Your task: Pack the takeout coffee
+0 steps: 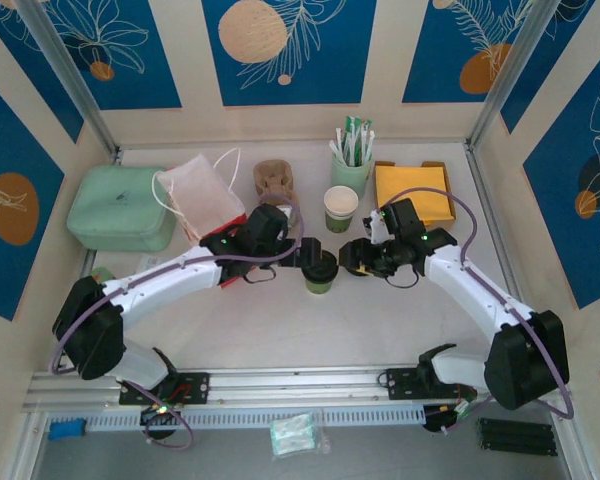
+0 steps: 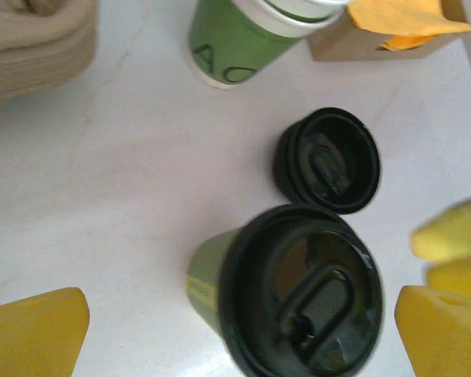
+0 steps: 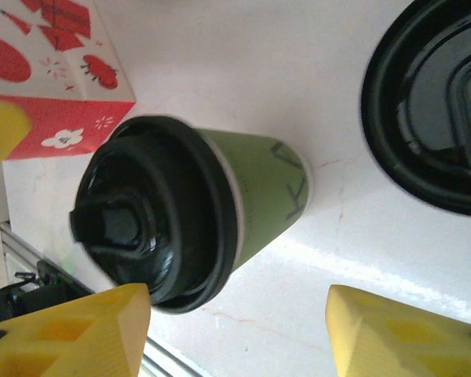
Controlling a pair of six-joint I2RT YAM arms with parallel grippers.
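Cups counted at least three, lidded cup, stacked open cups, one loose lid

You're looking at a matt green paper cup under a glossy black plastic lid; the loose lid shines the same. Your worktop is smooth white with a soft sheen, and the right tool has matt yellow plastic fingers.

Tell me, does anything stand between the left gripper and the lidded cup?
Nothing visible does. The lidded cup stands just ahead of the open left gripper; the spare lid lies beyond it.
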